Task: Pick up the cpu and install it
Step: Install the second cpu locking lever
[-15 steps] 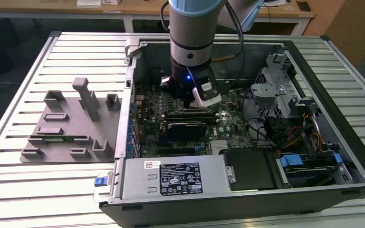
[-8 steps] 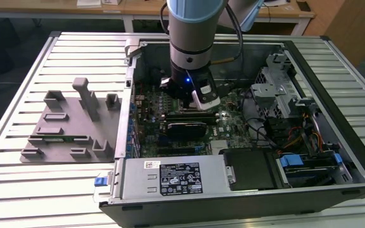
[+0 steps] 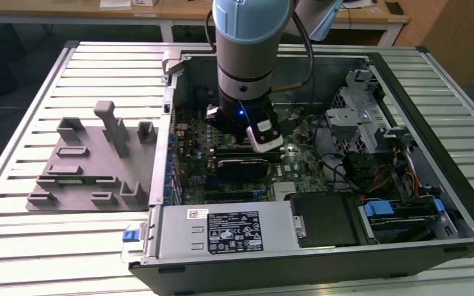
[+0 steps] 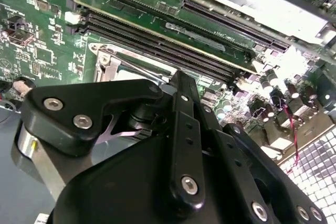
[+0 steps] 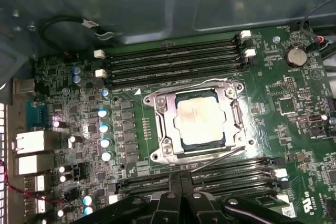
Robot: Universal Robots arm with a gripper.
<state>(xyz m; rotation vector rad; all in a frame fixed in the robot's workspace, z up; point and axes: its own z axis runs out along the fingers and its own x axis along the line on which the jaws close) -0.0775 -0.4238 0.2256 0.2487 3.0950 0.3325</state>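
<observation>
The cpu (image 5: 200, 119) sits seated in its socket (image 5: 157, 129) on the motherboard (image 5: 294, 103). The gripper (image 5: 181, 179) hovers just beside it, fingers pressed together, gripping nothing, inside the open case (image 3: 434, 80).

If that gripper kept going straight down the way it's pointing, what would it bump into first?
Probably the cpu, lying in its metal socket frame on the motherboard. The gripper points down at the board close by, though depth is hard to judge.
</observation>
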